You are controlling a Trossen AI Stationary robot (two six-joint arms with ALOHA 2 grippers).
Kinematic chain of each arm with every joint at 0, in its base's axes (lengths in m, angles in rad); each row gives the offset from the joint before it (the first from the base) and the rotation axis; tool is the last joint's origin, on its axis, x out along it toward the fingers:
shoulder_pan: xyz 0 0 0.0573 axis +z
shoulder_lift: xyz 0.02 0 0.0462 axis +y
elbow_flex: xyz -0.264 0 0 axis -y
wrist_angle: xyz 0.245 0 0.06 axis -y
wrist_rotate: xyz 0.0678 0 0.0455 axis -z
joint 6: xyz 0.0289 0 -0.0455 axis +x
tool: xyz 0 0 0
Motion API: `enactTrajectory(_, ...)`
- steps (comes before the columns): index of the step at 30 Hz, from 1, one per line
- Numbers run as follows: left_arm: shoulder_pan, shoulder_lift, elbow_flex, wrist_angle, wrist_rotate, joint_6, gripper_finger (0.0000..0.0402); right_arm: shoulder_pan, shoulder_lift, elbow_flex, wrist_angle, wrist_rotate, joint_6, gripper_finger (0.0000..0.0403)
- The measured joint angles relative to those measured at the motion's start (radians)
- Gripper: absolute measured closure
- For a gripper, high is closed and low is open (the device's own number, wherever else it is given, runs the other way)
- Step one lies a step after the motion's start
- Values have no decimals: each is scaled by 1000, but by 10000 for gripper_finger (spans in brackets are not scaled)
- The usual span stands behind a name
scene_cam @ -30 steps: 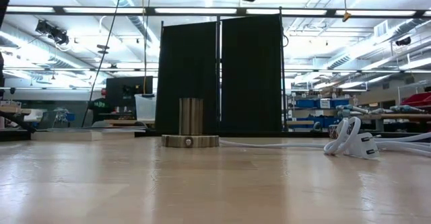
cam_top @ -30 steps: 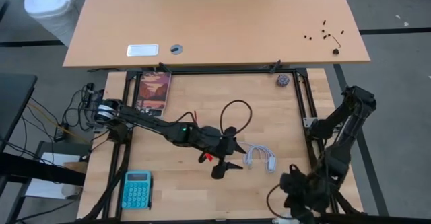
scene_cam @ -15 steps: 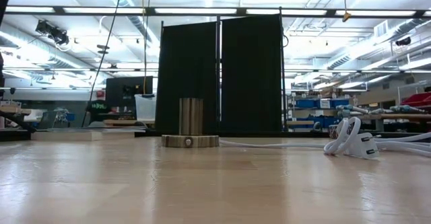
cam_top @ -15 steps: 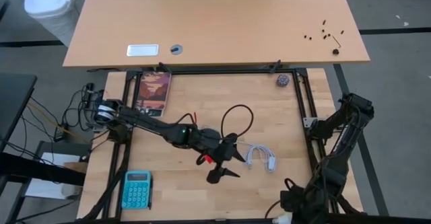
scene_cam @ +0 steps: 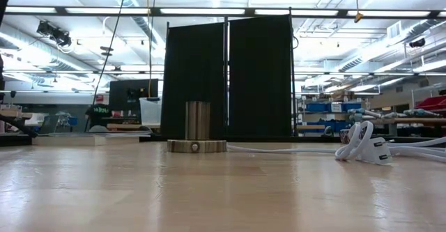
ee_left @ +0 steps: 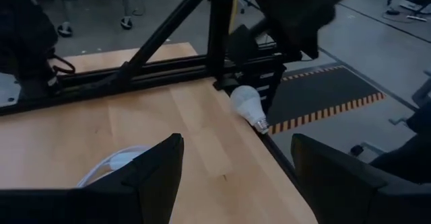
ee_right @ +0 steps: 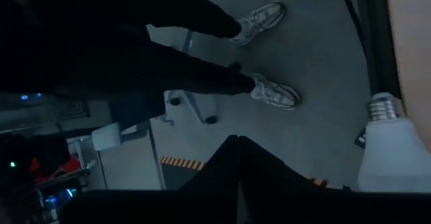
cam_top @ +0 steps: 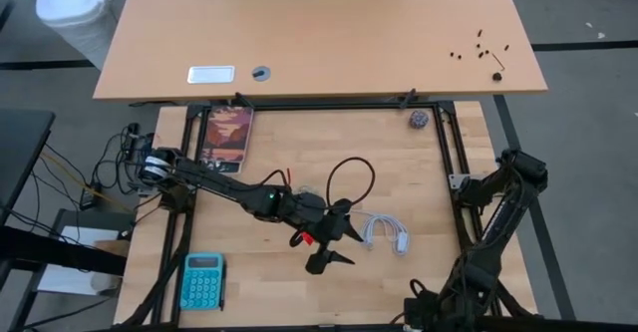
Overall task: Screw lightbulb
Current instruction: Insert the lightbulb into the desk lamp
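Wooden table [cam_top: 419, 172]: the bulb [ee_left: 247, 104] lies at its near right corner, beside the frame. It is judged light, fragile and slippery, probably best held round the glass. Left gripper [cam_top: 332, 244] is half open, empty; right gripper [ee_right: 237, 177] is closed, empty.

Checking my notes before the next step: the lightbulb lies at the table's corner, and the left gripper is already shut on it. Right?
Not quite. The lightbulb does lie at the table's corner, but the left gripper is open and holds nothing; the bulb lies well ahead of its fingers. The left wrist view shows this.
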Motion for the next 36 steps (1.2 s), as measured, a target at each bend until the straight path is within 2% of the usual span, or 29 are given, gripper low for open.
enactTrajectory(12,-2,0,0,-3,-28,-23,124,-5,14,0,137,-22,-47,376)
enactTrajectory(27,-2,7,-1,-3,-99,-20,124,20,15,-1,130,-67,-30,394)
enactTrajectory(32,1,7,-1,-2,-161,-19,124,27,54,-1,115,-90,5,396)
enactTrajectory(36,2,7,-1,-3,-165,-20,124,44,90,-2,115,-103,2,396)
